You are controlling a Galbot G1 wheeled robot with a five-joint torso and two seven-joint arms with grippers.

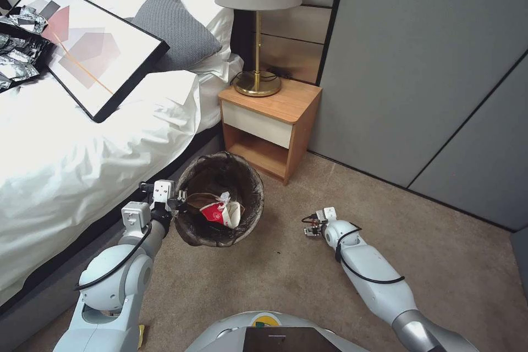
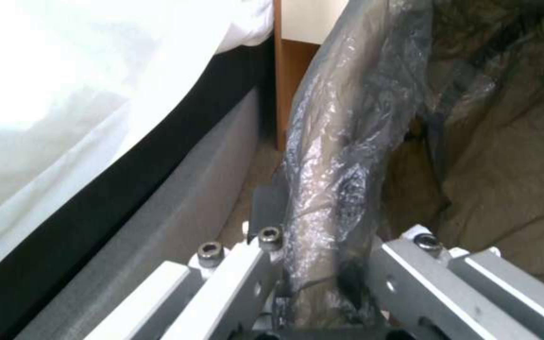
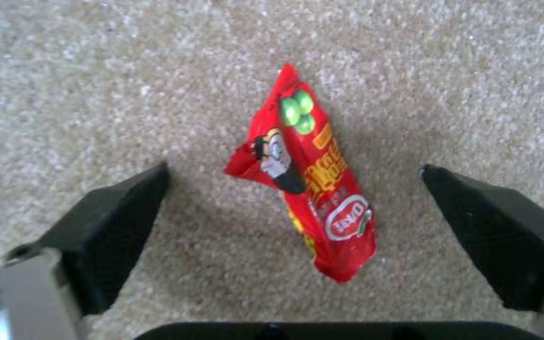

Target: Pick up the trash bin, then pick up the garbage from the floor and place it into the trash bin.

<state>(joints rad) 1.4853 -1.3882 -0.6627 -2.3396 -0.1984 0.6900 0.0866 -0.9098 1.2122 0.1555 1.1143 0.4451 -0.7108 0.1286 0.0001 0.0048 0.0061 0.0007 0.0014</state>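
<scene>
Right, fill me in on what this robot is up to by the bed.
The robot is clearing litter in a bedroom. Its left gripper is clamped on the lined rim of the trash bin, holding it beside the bed; a red-and-white paper cup and other scraps already lie inside. The right gripper hangs low over the carpet with jaws open on either side of a red snack wrapper lying flat, not yet gripped.
</scene>
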